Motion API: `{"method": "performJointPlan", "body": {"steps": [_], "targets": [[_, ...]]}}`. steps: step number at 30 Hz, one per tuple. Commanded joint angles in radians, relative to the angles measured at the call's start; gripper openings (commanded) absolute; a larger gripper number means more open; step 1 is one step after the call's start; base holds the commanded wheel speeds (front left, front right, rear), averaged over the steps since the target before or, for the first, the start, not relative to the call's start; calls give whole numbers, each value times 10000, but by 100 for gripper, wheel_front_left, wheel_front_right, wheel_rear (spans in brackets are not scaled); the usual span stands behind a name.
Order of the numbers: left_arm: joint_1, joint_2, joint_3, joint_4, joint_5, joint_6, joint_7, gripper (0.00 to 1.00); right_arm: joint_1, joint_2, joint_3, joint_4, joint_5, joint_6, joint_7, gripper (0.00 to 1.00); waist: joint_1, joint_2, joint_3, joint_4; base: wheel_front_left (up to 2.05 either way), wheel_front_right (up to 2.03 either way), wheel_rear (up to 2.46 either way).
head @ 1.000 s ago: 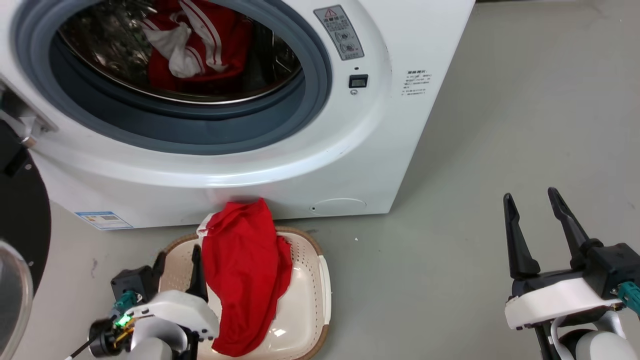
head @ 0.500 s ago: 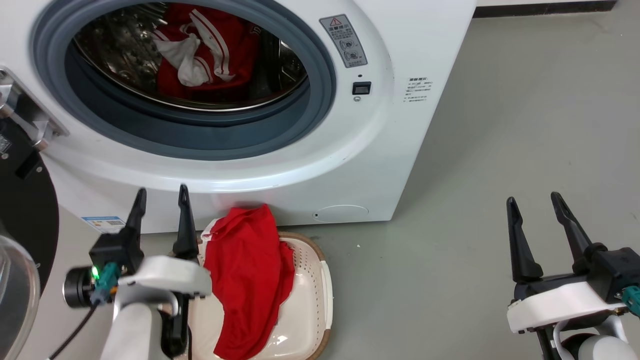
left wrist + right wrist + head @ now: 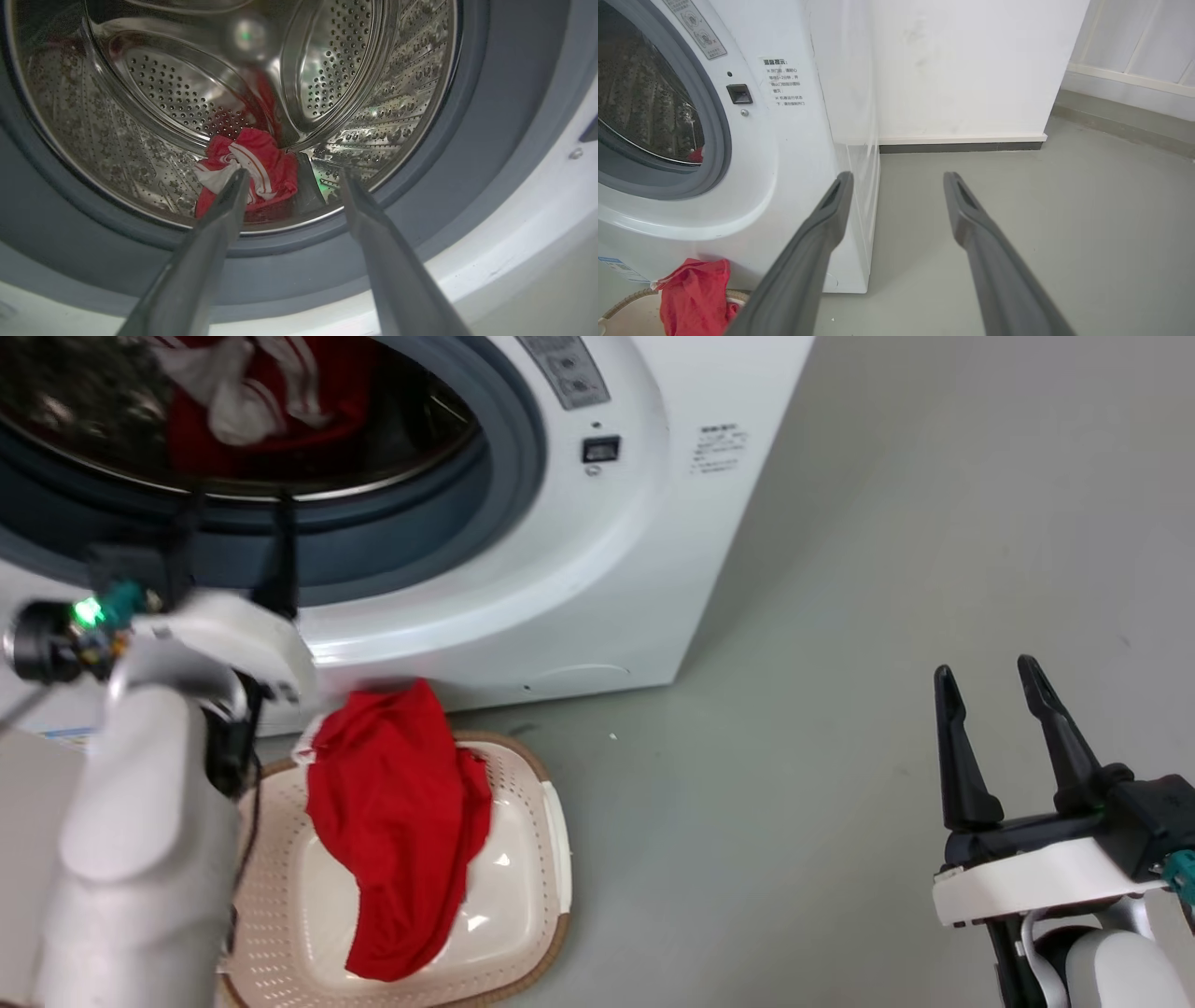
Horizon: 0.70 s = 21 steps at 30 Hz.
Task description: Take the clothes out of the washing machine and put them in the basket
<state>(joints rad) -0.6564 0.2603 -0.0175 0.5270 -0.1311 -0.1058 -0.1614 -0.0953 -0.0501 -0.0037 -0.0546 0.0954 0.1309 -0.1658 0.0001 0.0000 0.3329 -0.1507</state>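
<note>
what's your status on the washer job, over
Left gripper open, empty, at the washing machine mouth. Right gripper open, idle over floor. Plain red garment in basket; striped garment in drum. Nothing blocking the way in.

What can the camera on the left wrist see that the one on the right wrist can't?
Left wrist view: the far end of the steel drum, the striped red garment lying there, the open left gripper. Right wrist view: the plain red garment in the basket, the floor, a white wall, the open right gripper. Both: the grey door ring of the washing machine.
</note>
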Motion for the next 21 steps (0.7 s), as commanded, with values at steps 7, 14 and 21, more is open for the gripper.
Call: {"method": "performJointPlan", "body": {"steps": [7, 14, 21], "targets": [[-2157, 960, -177, 1360, -202, -164, 992, 100, -434, 0, 319, 190, 381, -3, -455, 100, -1, 0, 1304, -995, 0, 0, 0], [-4194, 2041, -785, 2471, -235, -243, 2356, 100, -809, 0, 786, 438, 888, -3, -820, 100, -1, 0, 2450, -1814, 0, 0, 0], [-5635, 3196, -1939, 2992, -713, -249, 3753, 100, -951, 2, 1192, 557, 1305, -3, -985, 100, -1, 0, 3308, -2567, 0, 0, 0]]}}
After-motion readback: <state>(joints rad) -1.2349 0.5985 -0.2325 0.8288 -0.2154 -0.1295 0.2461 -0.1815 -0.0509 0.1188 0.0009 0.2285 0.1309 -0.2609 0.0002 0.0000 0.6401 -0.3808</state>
